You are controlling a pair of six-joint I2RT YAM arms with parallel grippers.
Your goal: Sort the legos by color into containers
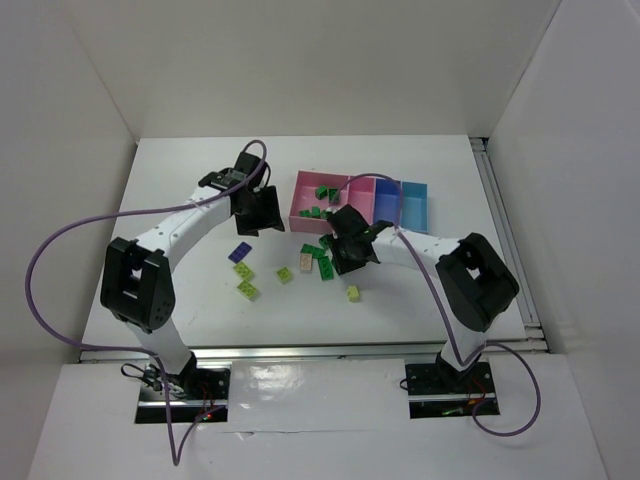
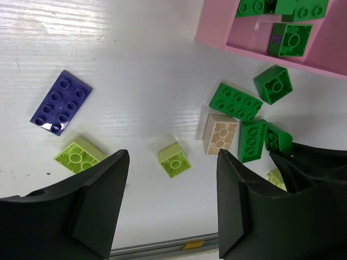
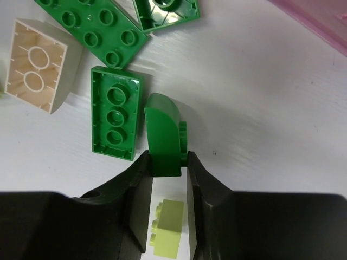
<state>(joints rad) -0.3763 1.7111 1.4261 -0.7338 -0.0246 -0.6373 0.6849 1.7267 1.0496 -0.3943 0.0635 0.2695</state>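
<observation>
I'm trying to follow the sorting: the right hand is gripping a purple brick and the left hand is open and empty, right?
Not purple: the right wrist view shows the right hand closed on a dark green brick. The purple brick lies loose, ungripped. The left hand is open and empty, as you said.

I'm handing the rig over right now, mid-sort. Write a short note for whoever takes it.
Right gripper: shut on a dark green brick, low over the table.
Left gripper: open, empty, above a yellow-green brick.
Done: several dark greens lie in the big pink bin.
Left: bin the held brick and the three loose dark greens beside it. Then sort the purple brick, the beige brick and the yellow-greens on the table.
</observation>
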